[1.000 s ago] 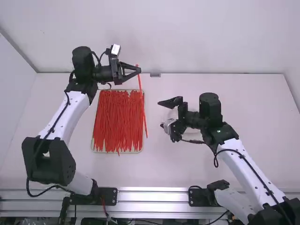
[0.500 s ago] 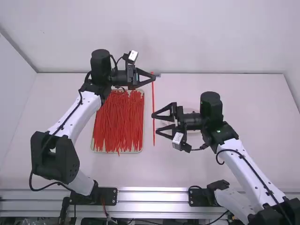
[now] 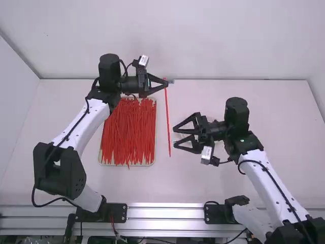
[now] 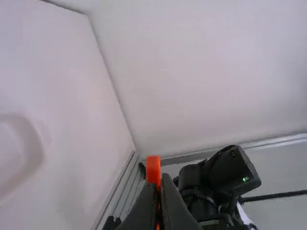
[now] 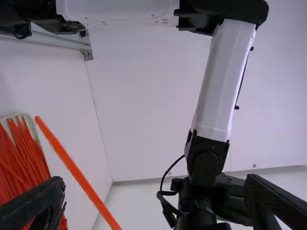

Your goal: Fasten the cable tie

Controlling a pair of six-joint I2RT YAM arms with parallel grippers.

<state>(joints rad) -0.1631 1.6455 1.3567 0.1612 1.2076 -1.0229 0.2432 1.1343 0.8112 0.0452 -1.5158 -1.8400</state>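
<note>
Held by the left end effector (image 3: 163,85) in the high view, the cable tie (image 3: 167,119) is a thin, straight red strip. It is nearly level above the table (image 3: 269,109), just beside the tray (image 3: 137,164) that carries the pile of red ties (image 3: 127,129). Its far end sticks out just past the pinched fingers. Its other tip sits close to the right end effector (image 3: 175,137), whose fingers are spread wide; whether it touches them is hard to make out.

In the left wrist view, the left end effector (image 4: 157,203) is clamped narrow on the cable tie (image 4: 153,168). Only its orange-red head pokes above the fingertips, and the strap is hidden.

In the right wrist view, the right end effector (image 5: 154,191) has its fingers (image 5: 41,201) far apart with nothing between the pads. The cable tie (image 5: 72,165) slants past as a flat orange band and is cut off at the frame edge. The pile of red ties (image 5: 17,158) is also partly cut off.
</note>
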